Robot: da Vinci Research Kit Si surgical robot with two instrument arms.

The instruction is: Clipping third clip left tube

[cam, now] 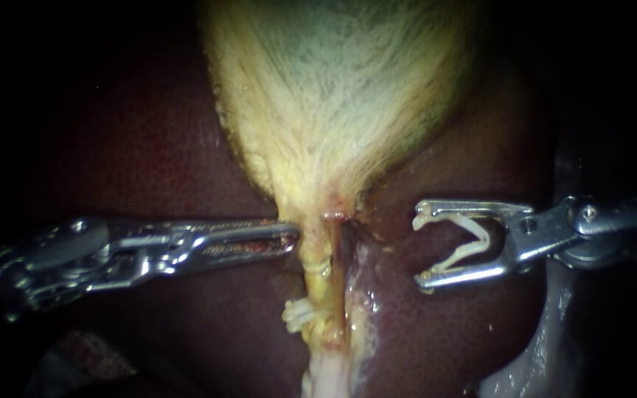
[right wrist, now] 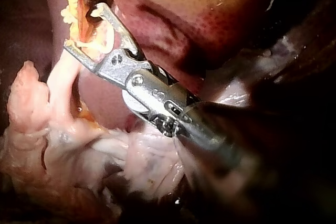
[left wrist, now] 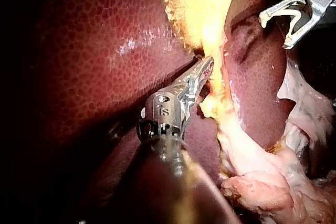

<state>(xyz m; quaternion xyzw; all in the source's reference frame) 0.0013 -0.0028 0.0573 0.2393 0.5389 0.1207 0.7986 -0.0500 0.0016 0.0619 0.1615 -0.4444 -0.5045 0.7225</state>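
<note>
Right instrument (cam: 420, 247), its jaws spread around an open clip (cam: 486, 237) seated against both, faced the left tube (cam: 317, 284), which lay straight ahead, crosswise to its mouth, near but apart.

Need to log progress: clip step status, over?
Right instrument holds loaded clip, short of tube. Left instrument tip beside tube. Placed clip on tube. Right tube between.
</note>
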